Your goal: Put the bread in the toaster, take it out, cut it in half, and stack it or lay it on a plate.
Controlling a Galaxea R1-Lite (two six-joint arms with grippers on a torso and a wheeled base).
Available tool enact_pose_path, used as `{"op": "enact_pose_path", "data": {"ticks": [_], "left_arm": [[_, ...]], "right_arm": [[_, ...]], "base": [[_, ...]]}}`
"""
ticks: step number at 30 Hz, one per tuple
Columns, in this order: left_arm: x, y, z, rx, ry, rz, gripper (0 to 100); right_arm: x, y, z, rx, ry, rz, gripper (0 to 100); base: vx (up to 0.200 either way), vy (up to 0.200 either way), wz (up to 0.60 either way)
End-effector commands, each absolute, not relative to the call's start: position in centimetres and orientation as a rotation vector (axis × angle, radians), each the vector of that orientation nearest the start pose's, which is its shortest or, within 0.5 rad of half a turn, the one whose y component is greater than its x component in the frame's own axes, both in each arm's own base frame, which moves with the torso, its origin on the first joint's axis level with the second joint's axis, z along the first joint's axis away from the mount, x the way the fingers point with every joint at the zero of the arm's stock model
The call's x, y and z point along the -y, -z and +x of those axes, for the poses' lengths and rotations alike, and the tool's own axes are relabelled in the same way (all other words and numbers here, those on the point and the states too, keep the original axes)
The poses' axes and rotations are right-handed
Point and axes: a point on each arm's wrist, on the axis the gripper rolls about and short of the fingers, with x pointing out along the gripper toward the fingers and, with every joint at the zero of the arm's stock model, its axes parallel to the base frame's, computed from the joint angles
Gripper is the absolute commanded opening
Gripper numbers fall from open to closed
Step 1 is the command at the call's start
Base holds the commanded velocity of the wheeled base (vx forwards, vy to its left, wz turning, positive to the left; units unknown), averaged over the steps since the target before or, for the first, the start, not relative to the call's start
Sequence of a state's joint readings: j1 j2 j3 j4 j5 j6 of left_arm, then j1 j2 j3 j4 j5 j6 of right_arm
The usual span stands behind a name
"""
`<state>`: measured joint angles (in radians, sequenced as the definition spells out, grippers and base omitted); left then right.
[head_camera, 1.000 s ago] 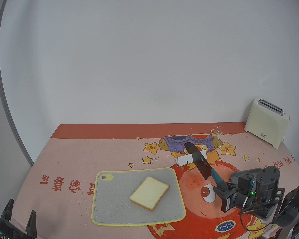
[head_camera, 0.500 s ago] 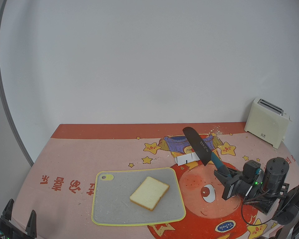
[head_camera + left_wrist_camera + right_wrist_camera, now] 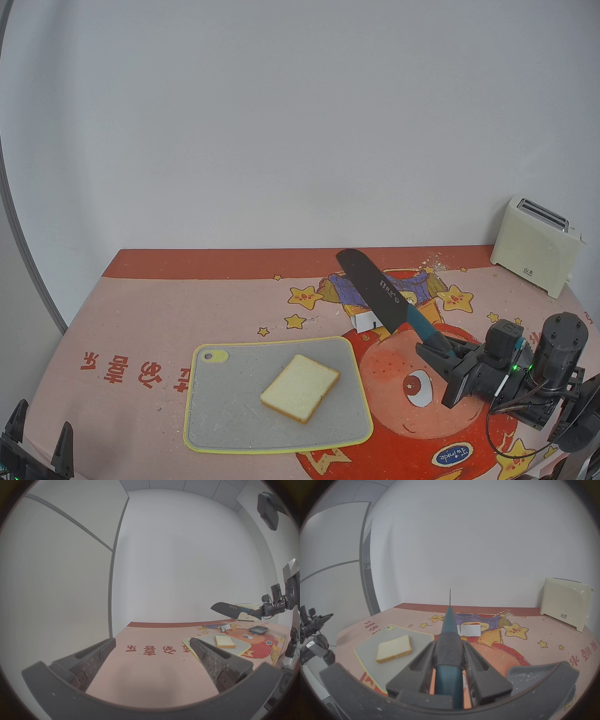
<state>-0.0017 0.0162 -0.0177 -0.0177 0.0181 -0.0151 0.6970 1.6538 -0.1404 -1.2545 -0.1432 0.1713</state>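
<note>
Bread waits, knife is up. My right tool (image 3: 445, 357) is clamped shut on the teal handle of the knife (image 3: 378, 290). The dark blade is raised off the bench (image 3: 144, 312) and slants up and away toward the far left. Gripped that far back on the handle, the whole edge stays free for a cut (in the right wrist view the blade runs straight ahead, thin as a line, so I judge it square in the grip).

The bread (image 3: 300, 387) lies flat and whole on the grey board (image 3: 219, 406), right of the board's middle and turned corner-on to me. It is well apart from the blade. The toaster (image 3: 537, 253) stands at the far right corner, out of the way. I take cutting to be the step in hand.

My left tool (image 3: 151, 642) is spread wide and holds nothing. It sits low at the bench's near left corner, clear of the board, so nothing pins the slice yet.

There is open bench between knife and board. The bread has grey margin on every side inside the board's yellow rim, but the board's near rim lies close to the bench edge. A small white holder (image 3: 369, 322) stands just past the board's far right corner, under the blade's line, and it is the one thing I must swing over. A grey tray (image 3: 258, 630) rests on the bench below the right tool, handy for the halves.
</note>
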Motion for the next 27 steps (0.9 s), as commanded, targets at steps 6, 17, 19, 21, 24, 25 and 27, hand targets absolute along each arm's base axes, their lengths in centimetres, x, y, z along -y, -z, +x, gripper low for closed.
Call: {"op": "enact_pose_path", "data": {"ticks": [6,17,19,21,24,25,27], "left_arm": [[0.0,-7.7,-2.3,0.019,-0.018,-0.017,100],[0.0,-7.7,-2.3,0.019,-0.017,-0.016,100],[0.0,-7.7,-2.3,0.019,-0.018,-0.017,100],[0.0,-7.7,-2.3,0.019,-0.018,-0.017,100],[0.0,-7.7,-2.3,0.019,-0.015,-0.016,100],[0.0,-7.7,-2.3,0.019,-0.014,-0.014,100],[0.0,-7.7,-2.3,0.019,-0.015,-0.014,100]], "right_arm": [[-13.7,-12.4,14.9,-0.221,-0.712,0.085,0],[-14.5,-10.5,13.2,-0.314,-0.772,-0.026,0],[-15.1,-10.7,13.2,-0.297,-0.759,-0.023,0],[-15.6,-10.8,13.2,-0.29,-0.757,-0.021,0],[-16.7,-11.2,14.0,-0.271,-0.745,0.003,0],[-16.8,-11.1,14.1,-0.279,-0.747,0.0,0],[-16.8,-10.8,14.1,-0.288,-0.751,-0.008,0]], "base": [[0.0,0.0,0.0],[0.0,0.0,0.0],[0.0,0.0,0.0],[0.0,0.0,0.0],[0.0,0.0,0.0],[0.0,0.0,0.0],[0.0,0.0,0.0]]}}
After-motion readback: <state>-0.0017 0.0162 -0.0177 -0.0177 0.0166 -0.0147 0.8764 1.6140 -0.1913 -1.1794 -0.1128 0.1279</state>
